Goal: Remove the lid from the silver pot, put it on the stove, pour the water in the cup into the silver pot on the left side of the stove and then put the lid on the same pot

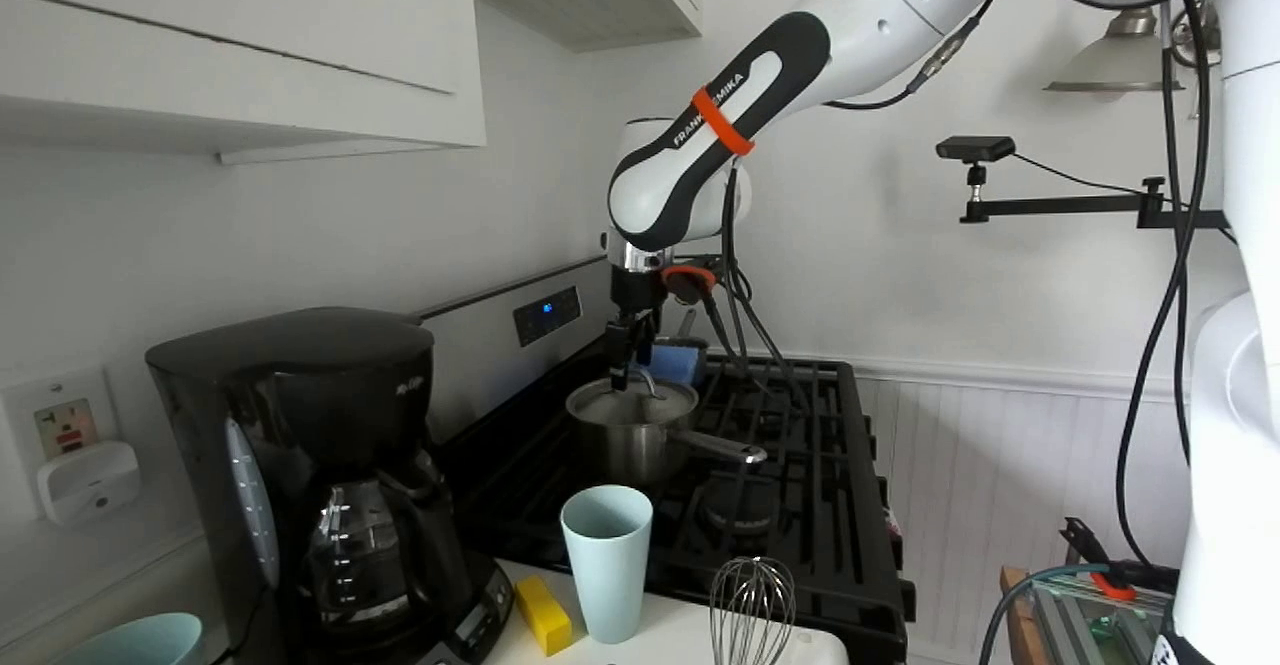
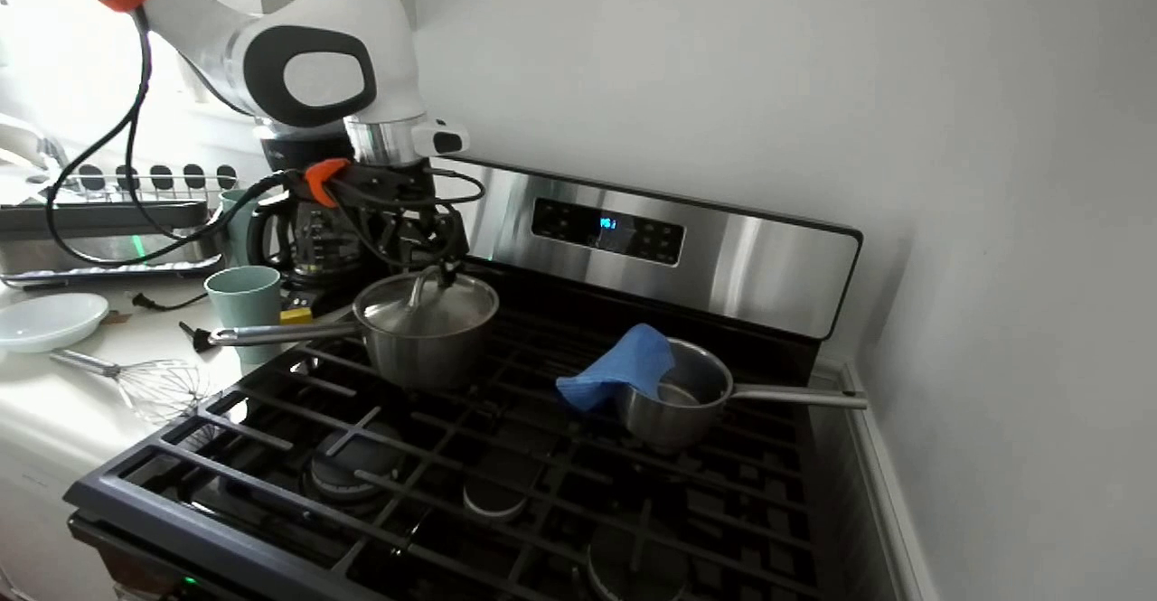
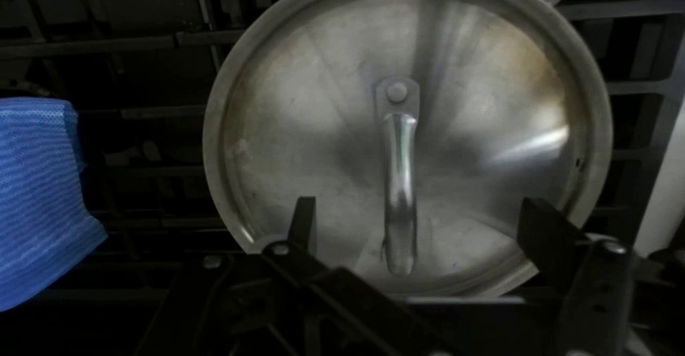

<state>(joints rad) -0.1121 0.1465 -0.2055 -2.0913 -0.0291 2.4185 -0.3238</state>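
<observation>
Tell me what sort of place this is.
Most likely a kitchen, perhaps in a home: there is a stove with a silver pot on it, a coffee maker standing next to the stove, and a wall cupboard above.

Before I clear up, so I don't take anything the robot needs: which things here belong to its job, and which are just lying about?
Part of the job: lid, silver pot under it, stove, tall mint cup.
Just lying about: whisk, yellow block, coffee maker, white bowl, blue cloth, uncovered pot, second mint vessel.
</observation>
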